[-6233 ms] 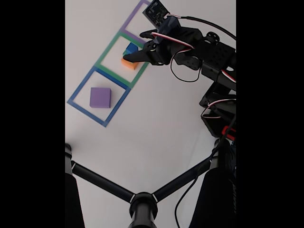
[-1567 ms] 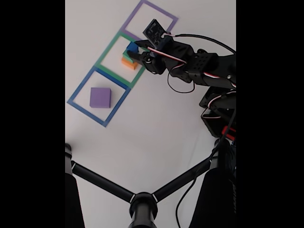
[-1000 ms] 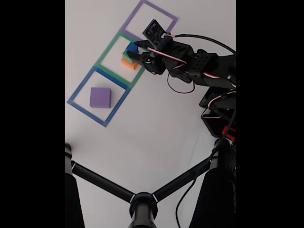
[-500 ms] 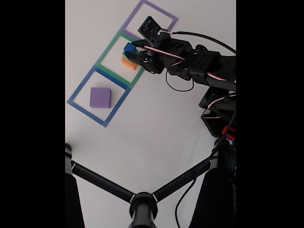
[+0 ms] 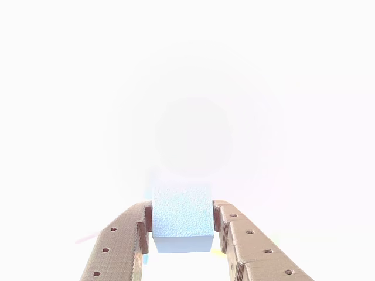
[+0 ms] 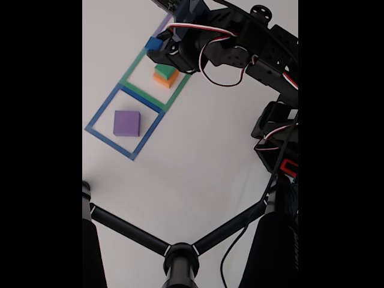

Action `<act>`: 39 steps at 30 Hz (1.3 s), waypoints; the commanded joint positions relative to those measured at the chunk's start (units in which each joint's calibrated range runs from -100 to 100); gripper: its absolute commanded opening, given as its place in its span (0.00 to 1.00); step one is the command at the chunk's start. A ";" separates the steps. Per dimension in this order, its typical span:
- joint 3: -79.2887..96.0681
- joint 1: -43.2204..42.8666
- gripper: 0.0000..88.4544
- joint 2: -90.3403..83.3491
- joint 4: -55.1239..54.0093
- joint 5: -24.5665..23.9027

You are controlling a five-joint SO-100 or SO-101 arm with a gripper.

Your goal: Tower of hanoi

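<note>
One small blue cube (image 6: pixel 153 43) sits clenched between the jaws, lifted above the green square's (image 6: pixel 133 66) edge, clear of the green-on-orange stack (image 6: pixel 165 75). The grip looks shallow, so a quick swing could shake it loose.

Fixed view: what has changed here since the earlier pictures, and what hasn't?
The gripper has closed on the small blue cube, lifted it off the stack in the green square, and carried it up and left in the fixed view. The green block now tops the orange block. The purple block stays in the blue square.
</note>
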 commanded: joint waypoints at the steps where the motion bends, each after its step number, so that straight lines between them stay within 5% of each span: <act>1: -11.37 -2.95 0.04 -1.45 9.01 0.59; 9: -22.19 -8.51 0.04 -0.16 20.11 0.59; 20: -17.73 -16.28 0.03 2.50 15.41 0.59; 39: 24.99 -18.39 0.03 16.87 -47.91 0.59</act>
